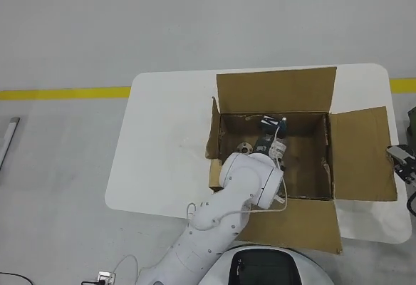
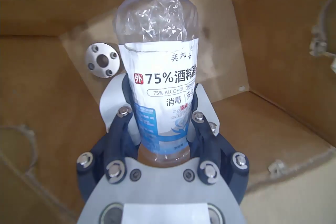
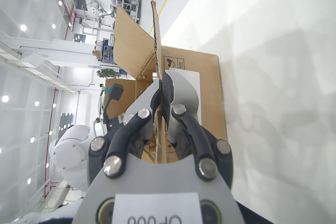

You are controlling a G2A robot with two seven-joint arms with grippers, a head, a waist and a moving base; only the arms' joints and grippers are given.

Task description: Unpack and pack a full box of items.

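Bending over the near-left corner of the open cardboard box [image 1: 308, 174] on the white desk [image 1: 158, 157], the left arm [image 1: 247, 182] comes up from the near edge and points its wrist down inside. The left jaws are clenched round the lower body of a clear plastic bottle [image 2: 157, 51], whose white cap points toward the box's far wall. A round metal flange [image 2: 102, 60] lies on the box floor just beside them. Out at the right, the right jaws pinch the edge of the box's right flap [image 3: 156, 46].

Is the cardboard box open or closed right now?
Open: box flaps spread outward; right gripper pinches one flap, left gripper holds a bottle inside.
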